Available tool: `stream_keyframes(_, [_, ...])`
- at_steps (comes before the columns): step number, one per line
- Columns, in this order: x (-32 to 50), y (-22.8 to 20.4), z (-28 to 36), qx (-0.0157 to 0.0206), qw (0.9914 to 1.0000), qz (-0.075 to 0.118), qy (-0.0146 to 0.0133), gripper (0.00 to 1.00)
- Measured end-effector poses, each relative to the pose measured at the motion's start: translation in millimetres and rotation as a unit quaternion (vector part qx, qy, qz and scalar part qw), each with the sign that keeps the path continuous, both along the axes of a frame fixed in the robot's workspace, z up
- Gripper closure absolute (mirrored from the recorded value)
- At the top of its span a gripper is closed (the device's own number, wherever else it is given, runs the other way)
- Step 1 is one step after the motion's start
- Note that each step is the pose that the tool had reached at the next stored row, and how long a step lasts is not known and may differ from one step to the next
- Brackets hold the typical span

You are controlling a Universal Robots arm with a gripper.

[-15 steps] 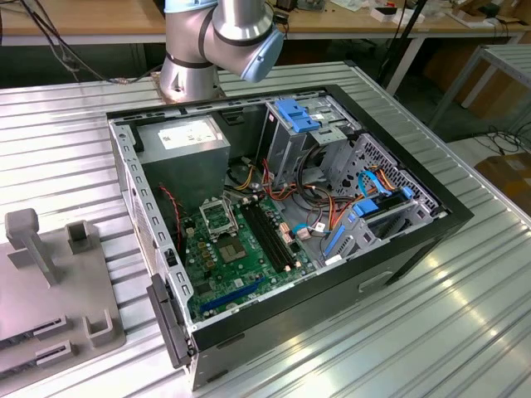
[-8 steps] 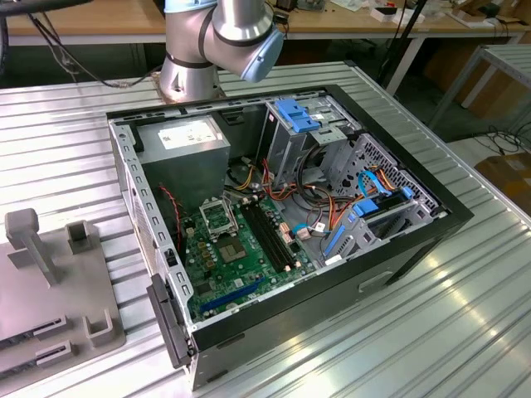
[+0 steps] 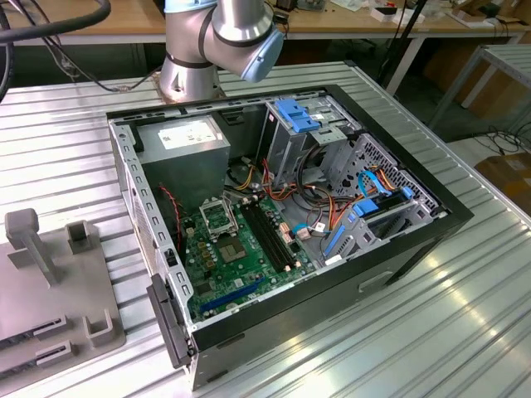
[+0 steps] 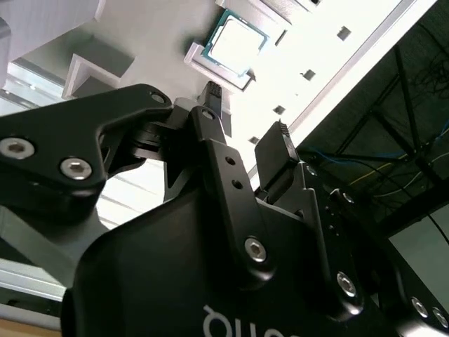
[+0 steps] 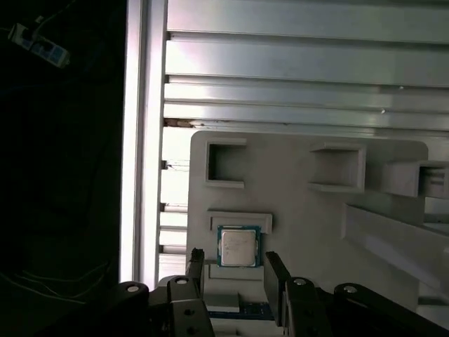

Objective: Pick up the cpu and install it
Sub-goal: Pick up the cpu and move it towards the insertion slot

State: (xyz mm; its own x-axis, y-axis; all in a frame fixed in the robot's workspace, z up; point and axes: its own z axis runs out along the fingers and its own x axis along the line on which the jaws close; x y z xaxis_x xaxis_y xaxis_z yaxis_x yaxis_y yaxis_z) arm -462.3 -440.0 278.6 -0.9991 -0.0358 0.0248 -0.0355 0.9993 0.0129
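End effector (image 5: 233, 260) is partly open on my feed, with nothing held between its two black fingers (image 5: 195, 267). The gap between them is broader than the cpu (image 5: 238, 246). In the first wrist view the cpu shows between the fingertips. In the second wrist view it lies out beyond them, so I read the end effector as near the chip and not touching it.

The cpu lies flat, silver lid up and a thin green edge showing around it, in a shallow square nest (image 5: 240, 221) on a pale grey plate (image 5: 295, 210). Other raised brackets (image 5: 338, 168) stand on the same plate, apart from the chip. The plate rests on the ribbed metal bench (image 5: 280, 63).

In the exterior view the arm (image 3: 224, 33) rises behind an open black case (image 3: 448, 220) lying on the bench. Inside I see the green board (image 3: 224, 265), its square socket (image 3: 217, 217) open beside the long black memory slots (image 3: 270, 236), and the grey power supply (image 3: 184, 139) just beyond the socket.
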Motion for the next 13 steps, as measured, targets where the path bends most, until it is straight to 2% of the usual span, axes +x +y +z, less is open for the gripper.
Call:
stream_keyframes(3, [0.3,0.0,-2.7,-0.0086,0.99996,-0.002,0.0,0.53])
stream_keyframes(5, [0.6,-0.1,-4.4,-0.0122,0.99992,-0.002,-0.0001,0.53])
stream_keyframes(7, [0.8,0.0,-10.8,-0.0124,0.99992,-0.002,-0.0001,0.53])
stream_keyframes(10, [0.8,-0.6,-15.7,-0.0124,0.99992,-0.002,-0.0008,0.53])
stream_keyframes(13, [0.8,-0.9,-19.5,-0.0125,0.99991,-0.002,-0.0041,0.53])
